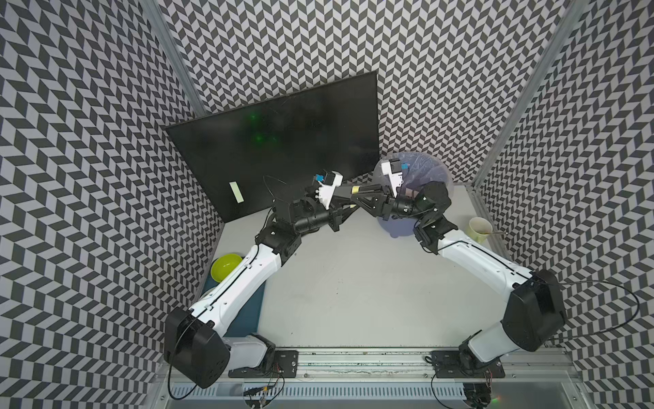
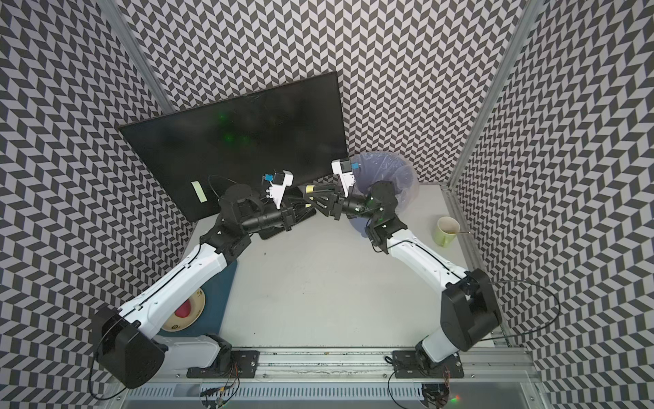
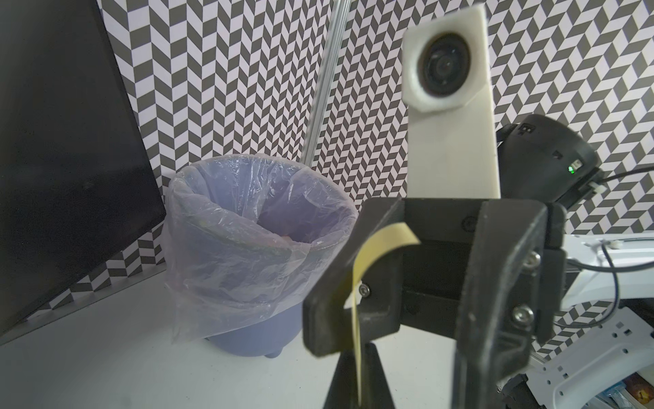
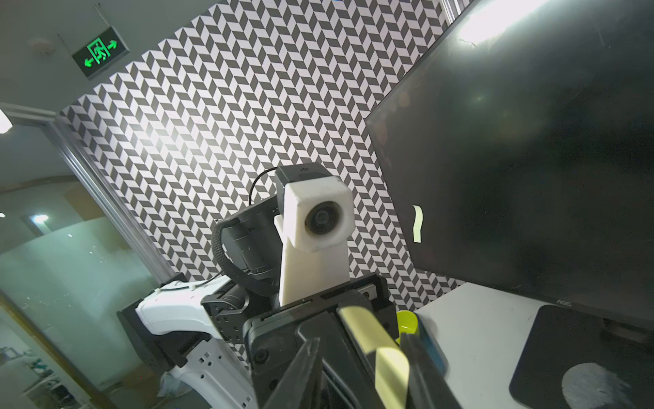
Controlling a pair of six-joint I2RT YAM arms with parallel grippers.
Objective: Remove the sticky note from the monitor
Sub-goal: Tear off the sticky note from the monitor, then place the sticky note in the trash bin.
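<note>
Our left gripper (image 3: 358,375) pinches a note (image 3: 371,244) just before the monitor's (image 1: 283,141) lower right corner. Our right gripper (image 4: 361,357) stands part open around it. A second note (image 1: 236,192) sticks low on the monitor's left.

In both top views the left arm (image 1: 247,279) and right arm (image 1: 477,255) are covering most of the monitor's (image 1: 283,141) base, and the right arm is hiding part of the lined bin (image 1: 430,166). In a top view the left arm is overlapping the green bowl (image 1: 224,269). In the left wrist view the sticky note (image 3: 389,235) is running, blurred, off the picture's edge between the left pincer's (image 3: 359,357) fingers.
</note>
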